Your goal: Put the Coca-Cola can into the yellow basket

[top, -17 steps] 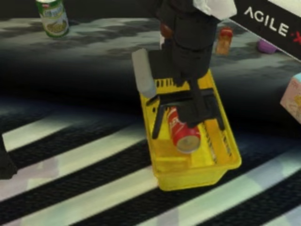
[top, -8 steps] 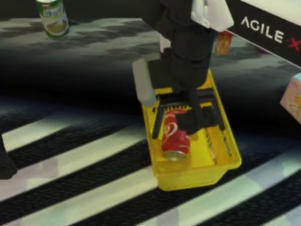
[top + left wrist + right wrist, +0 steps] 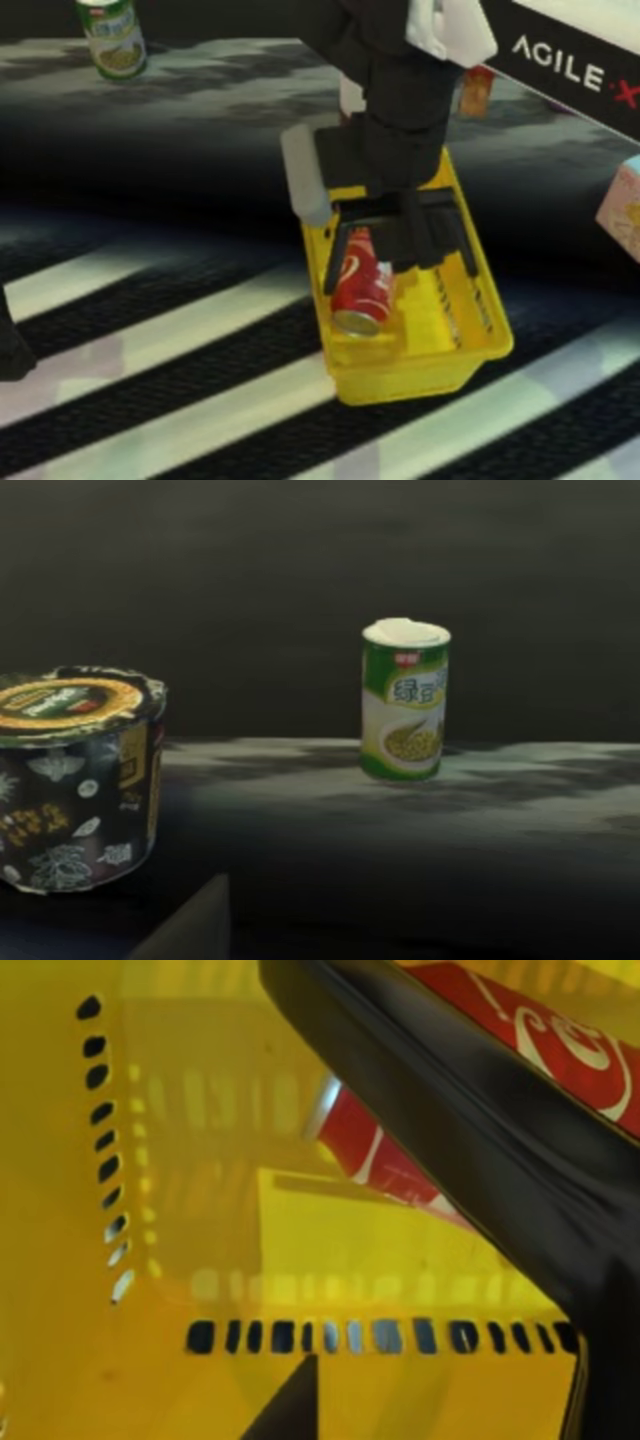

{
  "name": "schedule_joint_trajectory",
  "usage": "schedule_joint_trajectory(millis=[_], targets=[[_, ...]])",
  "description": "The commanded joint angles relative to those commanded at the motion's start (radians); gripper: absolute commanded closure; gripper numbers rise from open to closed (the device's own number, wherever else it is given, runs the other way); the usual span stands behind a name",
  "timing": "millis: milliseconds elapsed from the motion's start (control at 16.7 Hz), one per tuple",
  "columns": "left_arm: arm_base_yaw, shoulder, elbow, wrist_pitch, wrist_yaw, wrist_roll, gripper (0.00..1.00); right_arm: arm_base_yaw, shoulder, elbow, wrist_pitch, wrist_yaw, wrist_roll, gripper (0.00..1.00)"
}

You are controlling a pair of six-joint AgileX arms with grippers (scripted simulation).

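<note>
**Yellow basket has the red can lying in it**

Yellow plastic is the big thing here: the yellow basket (image 3: pixel 486 338) sits near the middle of the striped table (image 3: pixel 150 340), slotted walls all round, its black handles folded across the far half. The right arm comes down from the top of the overhead view and its right gripper (image 3: pixel 400 255) hangs just inside the basket, over the far end. Fingers are spread apart, not gripping anything; the wrist camera has a black basket handle crossing in front of the can.

The Coca-Cola can (image 3: pixel 360 285) is inside the basket, lying on its side by the left wall, silver top pointing at the near wall. It's just beside the gripper, slightly to the left of it, and I can't say if they touch.

The left arm is parked at the left edge of the table; can't tell its fingers. Its wrist camera looks at a noodle cup (image 3: pixel 75 775) and the green-and-white can (image 3: pixel 404 700), which stands upright at the far left of the table
</note>
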State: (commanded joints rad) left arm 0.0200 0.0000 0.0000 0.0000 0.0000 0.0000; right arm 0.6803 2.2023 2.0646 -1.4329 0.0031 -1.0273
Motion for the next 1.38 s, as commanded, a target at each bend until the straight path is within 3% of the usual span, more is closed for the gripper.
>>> schedule_joint_trajectory(millis=[420, 1380], targets=[[0.0, 0.0, 0.0, 0.0, 0.0, 0.0, 0.0, 0.0, 0.0, 0.0, 0.0, 0.0, 0.0, 0.98], [0.0, 0.0, 0.0, 0.0, 0.0, 0.0, 0.0, 0.0, 0.0, 0.0, 0.0, 0.0, 0.0, 1.0]])
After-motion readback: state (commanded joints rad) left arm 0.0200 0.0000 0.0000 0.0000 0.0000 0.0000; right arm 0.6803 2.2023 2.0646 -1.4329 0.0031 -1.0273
